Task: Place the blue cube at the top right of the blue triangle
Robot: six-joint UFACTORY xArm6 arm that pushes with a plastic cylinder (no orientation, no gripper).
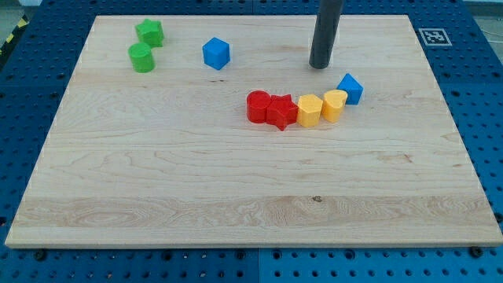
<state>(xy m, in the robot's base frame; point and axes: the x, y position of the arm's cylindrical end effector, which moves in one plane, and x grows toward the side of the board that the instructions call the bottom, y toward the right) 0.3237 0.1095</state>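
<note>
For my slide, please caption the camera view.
My tip sits between blue cube and blue triangle.

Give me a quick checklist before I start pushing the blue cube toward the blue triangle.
1. Cube located: ok. The blue cube sits alone near the view's top, left of centre.
2. Target located: ok. The blue triangle is at the right end of the row, touching the yellow heart.
3. Tip position: not ok. My tip is right of the cube, just up-left of the triangle; it needs to get behind the cube's left side.
4. Path clear: ok. No block lies between cube and triangle.
5. Landing spot up-right of the triangle: ok, bare wooden board.
6. Task done: not ok.
</note>
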